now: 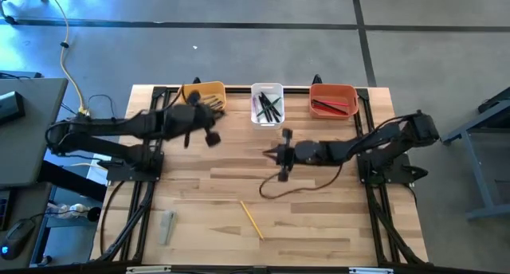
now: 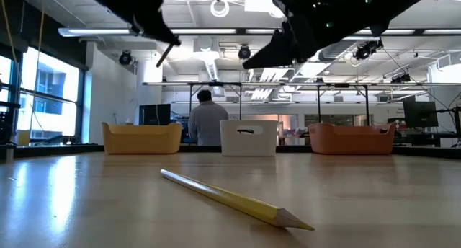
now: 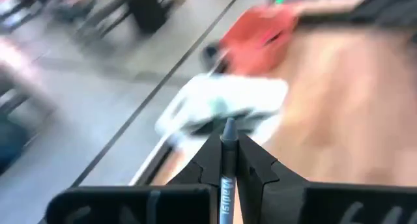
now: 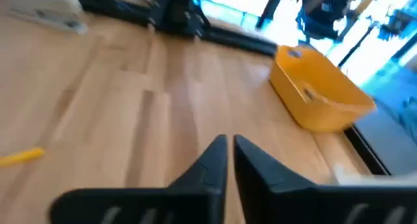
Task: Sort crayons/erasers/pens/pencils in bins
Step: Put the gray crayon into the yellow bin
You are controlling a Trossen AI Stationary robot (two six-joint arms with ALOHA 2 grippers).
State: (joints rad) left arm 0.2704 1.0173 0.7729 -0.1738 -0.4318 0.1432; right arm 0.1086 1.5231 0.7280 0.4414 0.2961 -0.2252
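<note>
My left gripper (image 1: 212, 137) hangs above the table just near of the yellow-orange bin (image 1: 205, 95), shut on a dark pen (image 3: 226, 160). It points toward the white bin (image 3: 221, 107). My right gripper (image 1: 271, 153) is shut and empty above the table's middle, near of the white bin (image 1: 268, 103), which holds black and green pens. The red-orange bin (image 1: 333, 100) holds red pencils. A yellow pencil (image 1: 252, 220) lies flat on the table near the front edge. No crayons show. My left gripper pinches the pen's shaft (image 3: 227, 175) between its two fingers. The pen lies along the fingers, and its tip (image 3: 229, 127) sticks out past their ends. In the low view the pen (image 2: 166, 54) slants down from the gripper, lifted clear of the table.
A grey eraser (image 1: 166, 226) lies near the front left. A dark cable (image 1: 280, 188) loops on the table below my right arm. The three bins stand in a row along the far edge. A person (image 2: 207, 120) stands in the room beyond the table.
</note>
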